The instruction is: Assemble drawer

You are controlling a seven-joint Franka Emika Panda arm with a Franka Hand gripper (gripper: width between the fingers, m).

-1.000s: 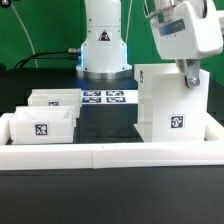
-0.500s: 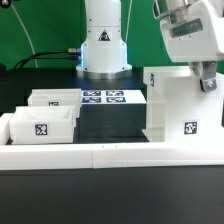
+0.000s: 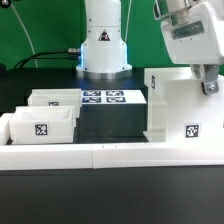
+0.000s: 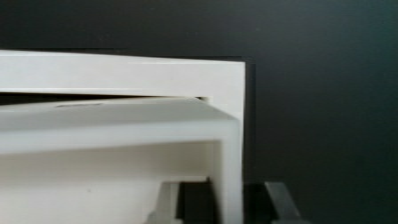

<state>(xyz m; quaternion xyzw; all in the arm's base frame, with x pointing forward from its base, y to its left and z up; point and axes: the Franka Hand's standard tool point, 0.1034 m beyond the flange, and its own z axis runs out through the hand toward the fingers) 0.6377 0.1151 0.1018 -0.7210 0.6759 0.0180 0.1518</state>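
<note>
The claw (image 3: 208,86) is clamped on a thin side wall of the large white box-shaped plastic drawer case (image 3: 178,108); the wrist view shows that wall pinched between the two dark fingers (image 4: 192,206); the case appears to stand upright on the black desk (image 3: 112,122) at the exterior view's right, just behind the long white plastic rail (image 3: 110,155), well apart from the two small white plastic drawer boxes (image 3: 40,127). The hold sits high and off to one side, so the case may pivot or slip; its lower edge may catch the rail and tip.
</note>
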